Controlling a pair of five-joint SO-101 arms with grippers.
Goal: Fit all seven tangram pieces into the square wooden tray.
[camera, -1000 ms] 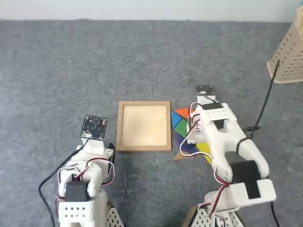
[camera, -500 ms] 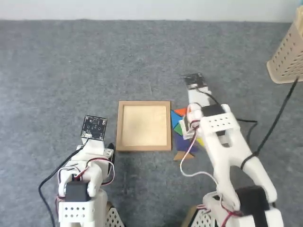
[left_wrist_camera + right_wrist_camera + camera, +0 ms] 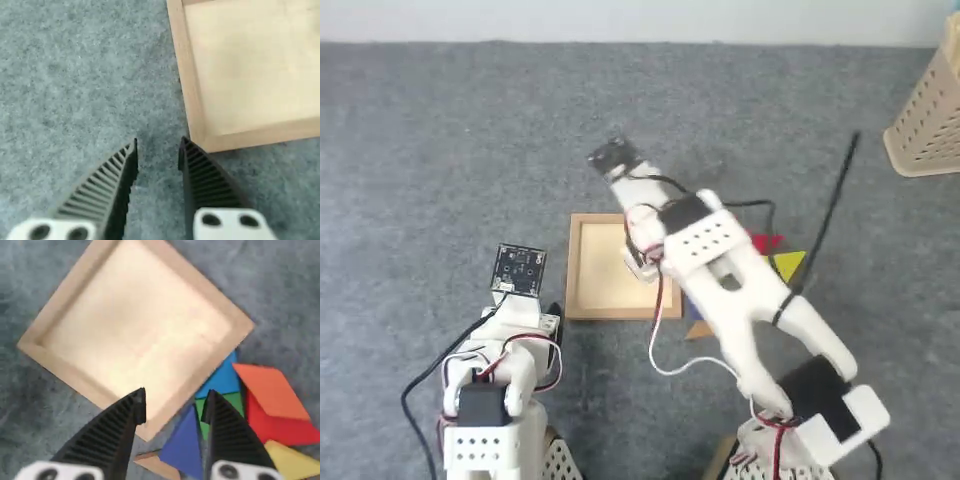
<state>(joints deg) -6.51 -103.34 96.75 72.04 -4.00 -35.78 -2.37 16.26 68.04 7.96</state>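
As seen from my right wrist, my right gripper (image 3: pixel 175 400) hangs released, with nothing between its jaws, over the edge of the square wooden tray (image 3: pixel 212 287) nearest the pieces. My left gripper (image 3: pixel 158 150) is likewise parted and empty, low over the grey table (image 3: pixel 440 150) just beside a tray corner.

The tray holds no piece yet. All the pieces I can make out lie flat on the table in a cluster against one side of the tray:
- the dark blue triangle (image 3: pixel 185 445) is closest to my right gripper
- the light blue piece (image 3: pixel 222 380) and the green piece (image 3: pixel 214 412) touch the rim
- the orange parallelogram (image 3: pixel 272 390), red triangle (image 3: pixel 270 427) and yellow piece (image 3: pixel 290 460) lie farther out
- a plain wood-coloured piece (image 3: pixel 150 462) lies beside the blue triangle

Handling, as I judge it: the pieces look thin, rigid and light, with smooth painted faces that may slip. Because they abut one another, few edges are free. I would pinch a piece across two opposite exposed edges, starting from the outside of the cluster, or nudge it clear first.
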